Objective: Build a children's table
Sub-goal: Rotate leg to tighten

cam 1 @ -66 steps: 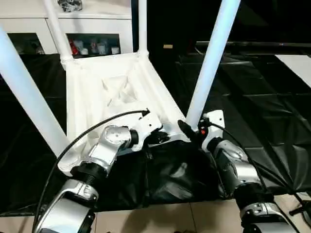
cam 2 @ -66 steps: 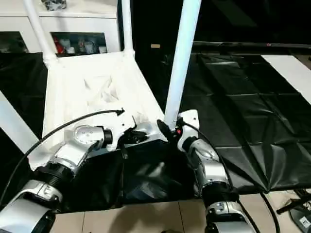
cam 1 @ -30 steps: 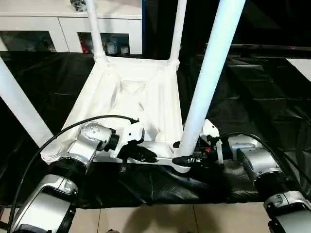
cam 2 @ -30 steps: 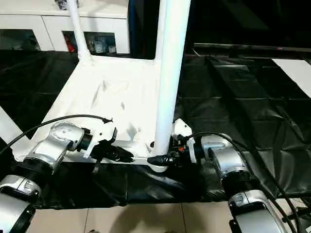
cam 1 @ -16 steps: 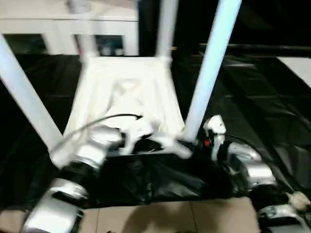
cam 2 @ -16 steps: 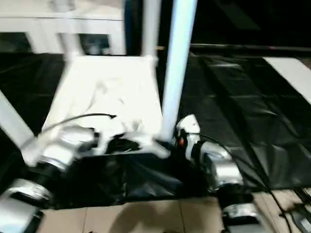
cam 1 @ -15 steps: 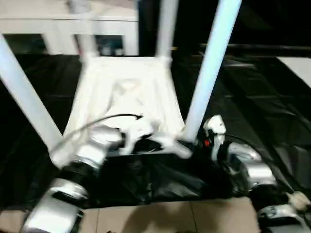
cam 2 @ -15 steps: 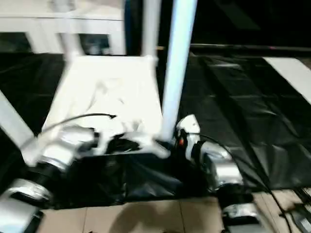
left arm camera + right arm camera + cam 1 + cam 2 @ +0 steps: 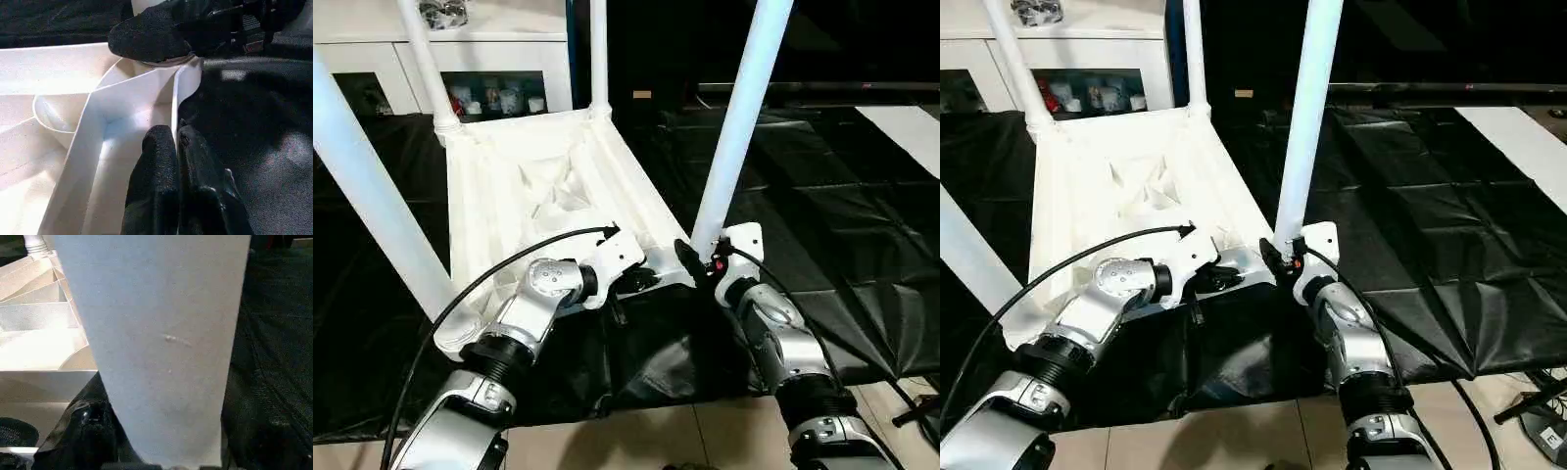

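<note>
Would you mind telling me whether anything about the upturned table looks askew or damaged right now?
Nothing looks damaged. The tabletop lies underside up, turned askew on the black sheet, with all four legs socketed. The left gripper pinches its near rim; the right gripper clasps the near right leg at its base.

The upturned white plastic children's table point(image 9: 548, 196) looks smooth with a faint sheen, its ribbed underside moulded in thin walls. Its white tube legs point(image 9: 739, 127) are smooth and slightly glossy. The black sheet point(image 9: 822, 196) spread beneath it is shiny, creased plastic film. The robot's forearms point(image 9: 773, 323) are brushed silver metal, and the left end effector's black fingers point(image 9: 161, 191) look matt and finely grained.
</note>
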### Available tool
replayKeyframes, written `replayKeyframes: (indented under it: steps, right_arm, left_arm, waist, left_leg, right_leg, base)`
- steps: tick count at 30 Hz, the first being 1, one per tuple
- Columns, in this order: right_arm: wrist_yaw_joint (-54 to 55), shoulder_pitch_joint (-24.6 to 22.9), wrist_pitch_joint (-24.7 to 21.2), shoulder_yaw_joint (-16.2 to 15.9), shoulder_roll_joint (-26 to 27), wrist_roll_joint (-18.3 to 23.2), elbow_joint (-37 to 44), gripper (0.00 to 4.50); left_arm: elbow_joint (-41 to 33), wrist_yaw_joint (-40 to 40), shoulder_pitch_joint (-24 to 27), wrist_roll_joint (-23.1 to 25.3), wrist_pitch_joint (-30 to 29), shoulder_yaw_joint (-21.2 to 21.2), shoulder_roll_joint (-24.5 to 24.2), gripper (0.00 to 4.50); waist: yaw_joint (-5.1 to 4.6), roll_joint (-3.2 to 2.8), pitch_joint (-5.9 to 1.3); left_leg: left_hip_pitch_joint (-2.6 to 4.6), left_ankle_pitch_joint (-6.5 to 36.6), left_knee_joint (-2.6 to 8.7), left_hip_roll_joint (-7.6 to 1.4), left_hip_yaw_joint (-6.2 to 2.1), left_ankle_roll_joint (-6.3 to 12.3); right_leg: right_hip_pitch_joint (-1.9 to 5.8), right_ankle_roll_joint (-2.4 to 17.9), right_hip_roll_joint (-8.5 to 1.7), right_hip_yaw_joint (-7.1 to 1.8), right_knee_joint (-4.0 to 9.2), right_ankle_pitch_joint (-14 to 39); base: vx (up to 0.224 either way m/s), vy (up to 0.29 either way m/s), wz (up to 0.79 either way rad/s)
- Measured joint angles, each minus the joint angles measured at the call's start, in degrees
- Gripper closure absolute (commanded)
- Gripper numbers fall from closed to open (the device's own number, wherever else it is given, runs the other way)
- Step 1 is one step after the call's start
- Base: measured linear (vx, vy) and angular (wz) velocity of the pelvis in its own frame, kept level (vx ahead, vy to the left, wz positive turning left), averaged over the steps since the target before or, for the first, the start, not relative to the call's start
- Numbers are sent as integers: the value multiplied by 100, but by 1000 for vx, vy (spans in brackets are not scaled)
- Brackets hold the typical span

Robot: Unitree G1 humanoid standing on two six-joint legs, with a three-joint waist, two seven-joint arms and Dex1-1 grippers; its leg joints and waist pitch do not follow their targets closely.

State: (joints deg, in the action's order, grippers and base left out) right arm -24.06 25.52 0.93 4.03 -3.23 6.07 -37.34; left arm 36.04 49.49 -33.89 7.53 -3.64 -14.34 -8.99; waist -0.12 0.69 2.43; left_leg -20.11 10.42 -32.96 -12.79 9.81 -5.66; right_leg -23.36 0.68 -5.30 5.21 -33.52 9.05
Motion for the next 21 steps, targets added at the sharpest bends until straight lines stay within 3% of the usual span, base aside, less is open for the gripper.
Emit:
replayKeyframes:
  steps: [7, 9, 14, 21]
  right_arm:
    - [-791, -130, 95, -247, -583, -138, 159, 91]
    - [-1454, -362, 27, -271, -920, 80, 558, 91]
    - [-3151, -801, -667, -109, -1974, 961, 1530, 91]
    - [-3842, -957, -962, 17, -2646, 1152, 1558, 91]
  left_arm:
    - [-151, 16, 33, 4, 5, -128, 20, 450]
    - [-189, 31, 41, 3, 6, -164, 21, 450]
    - [-207, 30, 53, 3, 13, -179, 8, 450]
    - [-209, 49, 67, 2, 55, -212, -20, 450]
  waist:
    - [56, -1, 1]
    - [95, -7, 2]
    - [153, -15, 3]
    - [189, -19, 2]
  left_leg:
    - [-22, 4, 21, -1, 1, 5]
    - [-28, 5, 30, -2, 1, 8]
    - [-23, 10, 27, -3, 6, 20]
    - [-25, 10, 23, -2, 9, 19]
  right_leg:
    - [-7, 22, 0, 4, 19, -13]
    - [-5, 22, -1, 8, 35, -13]
    - [-4, 23, 2, 6, 37, -15]
    - [-4, 23, 1, 6, 39, -16]
  base:
    - [0, 0, 0]
    - [0, 0, 0]
    - [0, 0, 0]
    - [0, 0, 0]
